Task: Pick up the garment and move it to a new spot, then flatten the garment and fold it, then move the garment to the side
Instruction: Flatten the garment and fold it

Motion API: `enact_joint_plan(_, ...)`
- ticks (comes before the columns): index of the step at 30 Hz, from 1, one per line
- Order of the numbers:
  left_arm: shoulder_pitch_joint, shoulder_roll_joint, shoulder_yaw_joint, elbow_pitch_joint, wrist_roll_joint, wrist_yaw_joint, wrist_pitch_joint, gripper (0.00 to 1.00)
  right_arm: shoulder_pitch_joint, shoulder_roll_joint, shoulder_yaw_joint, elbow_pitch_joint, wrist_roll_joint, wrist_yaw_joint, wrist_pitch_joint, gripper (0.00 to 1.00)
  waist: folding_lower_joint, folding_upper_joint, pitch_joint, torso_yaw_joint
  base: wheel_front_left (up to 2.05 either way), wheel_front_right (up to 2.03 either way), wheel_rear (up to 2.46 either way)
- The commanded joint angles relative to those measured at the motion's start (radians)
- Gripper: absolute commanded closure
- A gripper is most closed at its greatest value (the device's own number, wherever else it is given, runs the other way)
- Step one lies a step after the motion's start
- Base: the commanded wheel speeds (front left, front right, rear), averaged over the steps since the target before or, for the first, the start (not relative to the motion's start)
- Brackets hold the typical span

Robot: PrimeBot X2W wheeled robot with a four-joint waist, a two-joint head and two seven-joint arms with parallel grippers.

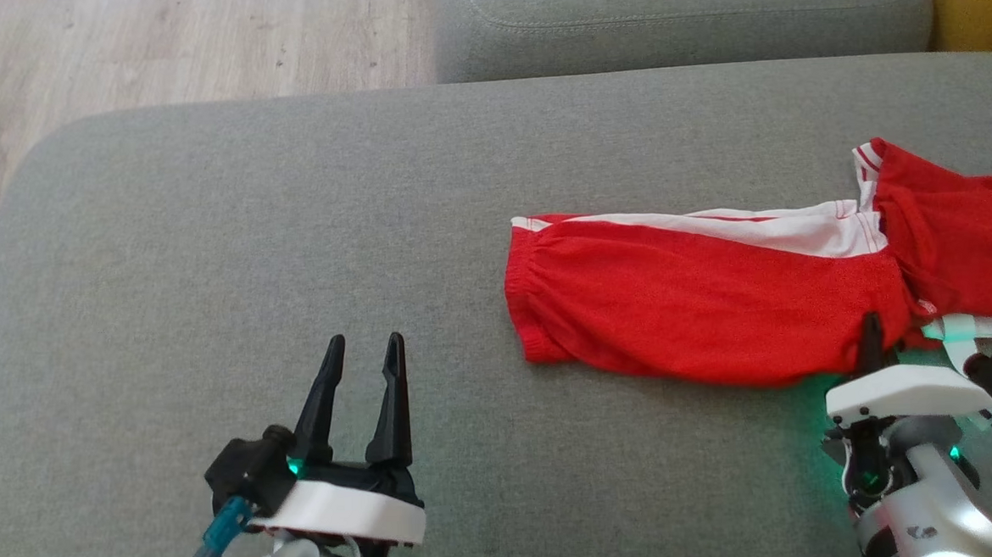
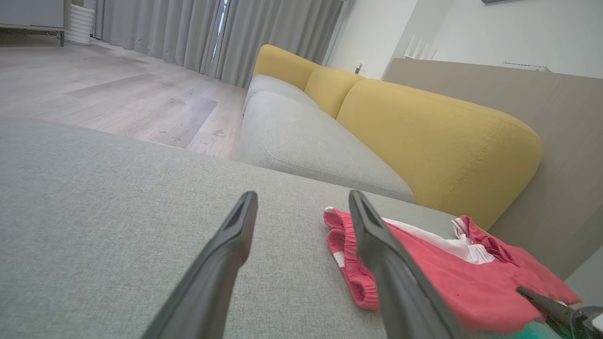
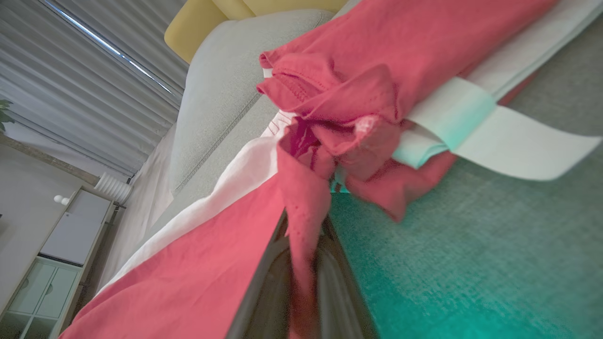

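The garment (image 1: 701, 302) is a pair of red shorts with white side stripes, lying on the grey cushion (image 1: 290, 238) at the right; its elastic waistband points left. My right gripper (image 1: 871, 339) is shut on the garment's near edge, close to the crotch. In the right wrist view a fold of red cloth (image 3: 301, 226) is pinched between the fingers. My left gripper (image 1: 362, 353) stands open at the lower left, well apart from the garment, nothing between its fingers. The left wrist view shows the garment (image 2: 438, 273) to the right of that gripper (image 2: 304, 200).
A second grey seat cushion (image 1: 677, 14) lies beyond the one I work on, with yellow backrests (image 2: 424, 136) to the right. Wooden floor (image 1: 153, 50) lies off the cushion's far left edge. Bare grey fabric spreads left of the garment.
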Motion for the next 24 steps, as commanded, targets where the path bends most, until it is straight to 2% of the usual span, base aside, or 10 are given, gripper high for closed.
enact_joint_plan(1, -0.028, 0.003, 0.031, -0.030, 0.009, -0.006, -0.010, 0.00, -0.025, 0.008, 0.032, -0.037, 0.008, -0.001, -0.013, 1.00, 0.0001, -0.0001, 0.002, 0.005, 0.00, 0.00, 0.00)
enact_joint_plan(12, -0.021, 0.003, 0.015, -0.008, 0.013, -0.009, -0.010, 0.00, -0.063, 0.008, 0.091, -0.069, 0.033, -0.001, -0.019, 1.00, 0.0001, -0.0001, -0.013, 0.057, 0.00, 0.00, 0.00)
enact_joint_plan(24, -0.015, 0.003, 0.005, 0.004, 0.009, -0.006, -0.010, 0.00, -0.116, 0.008, 0.360, -0.188, 0.171, -0.001, -0.007, 1.00, 0.0001, -0.0001, -0.033, 0.119, 0.00, 0.00, 0.00)
